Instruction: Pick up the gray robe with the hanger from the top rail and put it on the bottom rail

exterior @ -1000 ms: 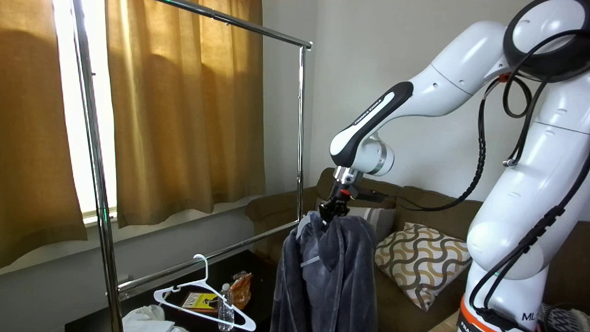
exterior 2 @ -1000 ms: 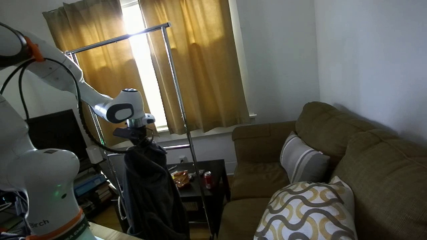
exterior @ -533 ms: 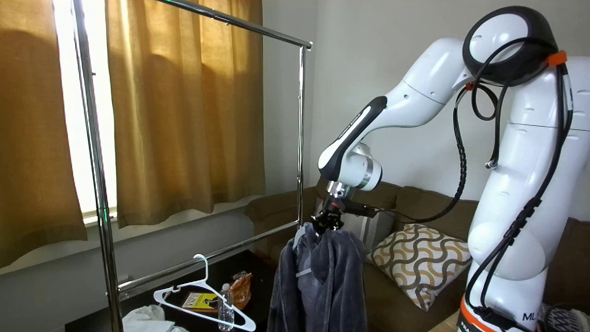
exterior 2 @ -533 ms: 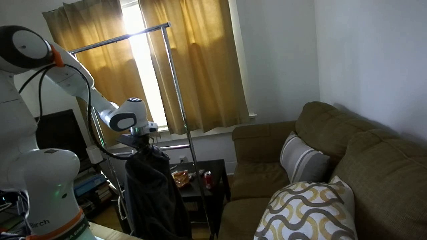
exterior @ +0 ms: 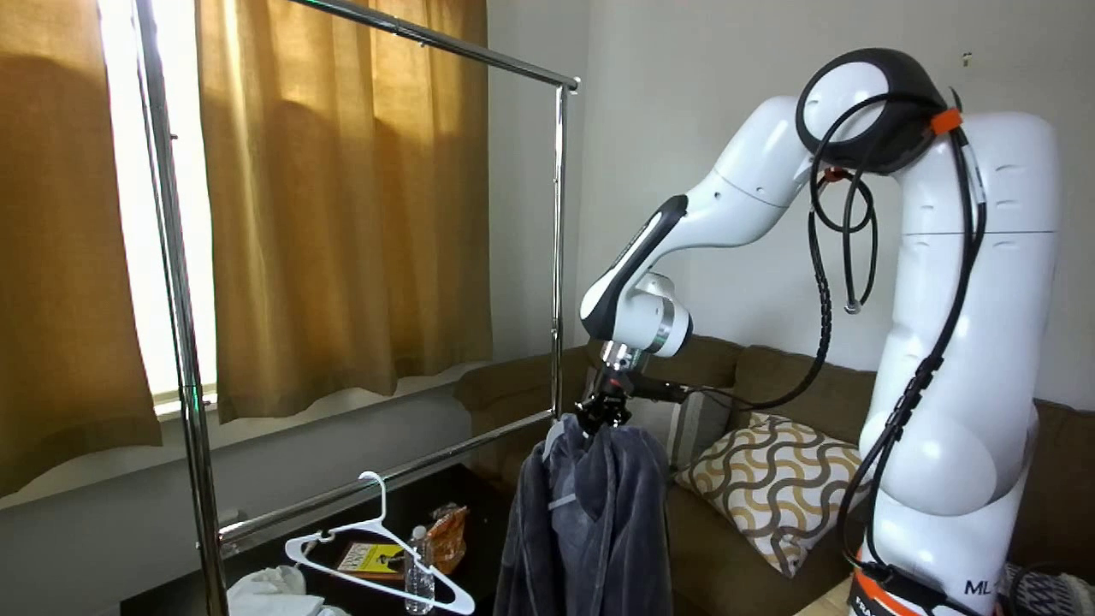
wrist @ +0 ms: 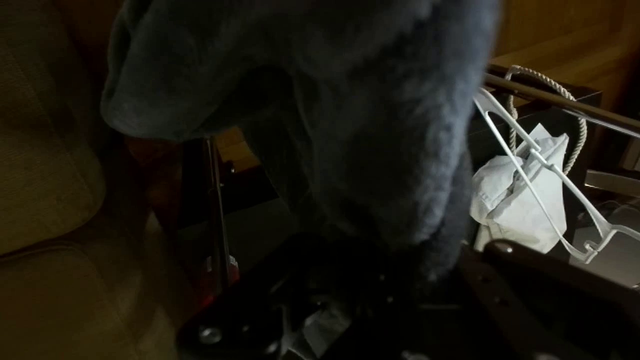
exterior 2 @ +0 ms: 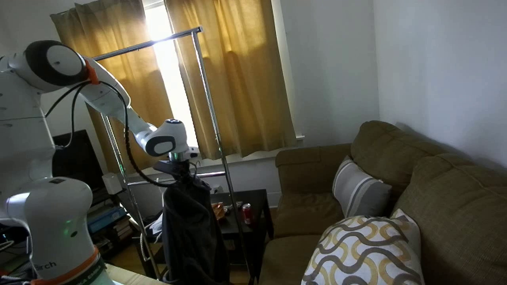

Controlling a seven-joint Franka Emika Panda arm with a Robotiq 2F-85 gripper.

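Note:
The gray robe (exterior: 620,513) hangs from my gripper (exterior: 601,417), and its lower end is out of frame. The gripper is shut on the robe near the collar, where its fabric (wrist: 380,125) lies between the fingers in the dark wrist view. A shoulder of the hanger (exterior: 554,436) shows at the collar; in an exterior view a thin hook (exterior 2: 195,169) stands up beside the gripper. The top rail (exterior: 445,47) is well above. The bottom rail (exterior: 462,447) ends just beyond the robe's shoulder; in an exterior view it (exterior 2: 212,174) runs behind the robe. I cannot tell whether they touch.
A loose white hanger (exterior: 382,518) hangs on the bottom rail's near part. The rack's vertical pole (exterior: 558,257) stands close by the robe. A dark table (exterior 2: 253,194) with a red can (exterior 2: 247,213) and a bottle (exterior: 419,569) lies behind. A sofa (exterior 2: 305,174) stands beside the rack.
The arm has carried the robe nearer to the rack and somewhat lower, leftward in an exterior view. The gripper has stayed shut on it.

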